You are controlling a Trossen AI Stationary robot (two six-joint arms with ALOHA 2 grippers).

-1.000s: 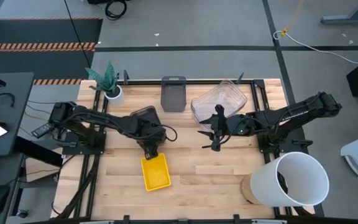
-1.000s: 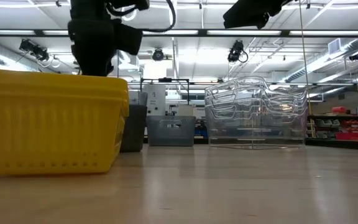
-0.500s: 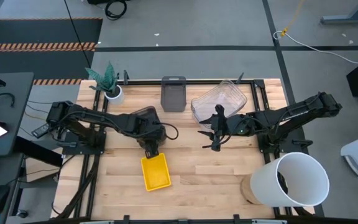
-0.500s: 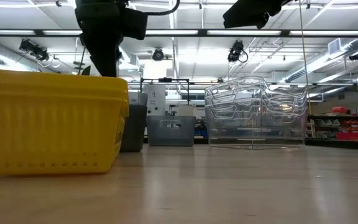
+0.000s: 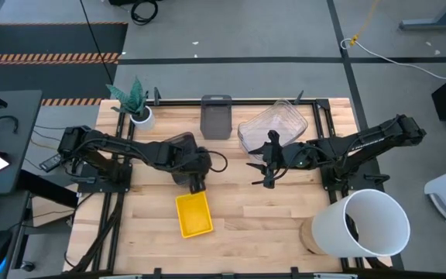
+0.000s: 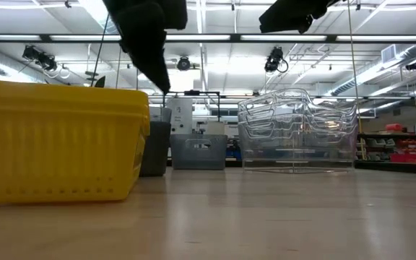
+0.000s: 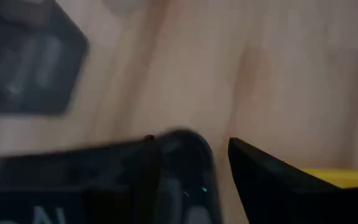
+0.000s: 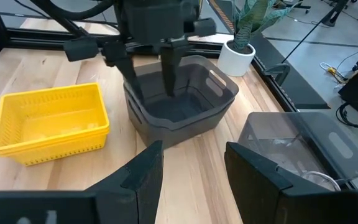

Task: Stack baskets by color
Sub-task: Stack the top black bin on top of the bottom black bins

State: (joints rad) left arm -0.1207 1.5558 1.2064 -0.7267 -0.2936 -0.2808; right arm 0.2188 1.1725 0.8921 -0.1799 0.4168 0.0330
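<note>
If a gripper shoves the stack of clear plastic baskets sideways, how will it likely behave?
The stack of clear plastic baskets looks thin-walled and empty, so it is probably light and would slide on the smooth wooden table. Its rims sit unevenly nested, so the upper ones may shift or tilt. It is wide and low, so toppling seems unlikely.

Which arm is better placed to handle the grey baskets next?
Left. The left gripper hangs between the yellow baskets and the grey baskets; the right gripper waits open farther off beside the clear baskets.

Apparently four basket groups: yellow (image 5: 193,215), dark grey (image 5: 216,116), smoky grey, clear (image 5: 275,125).
</note>
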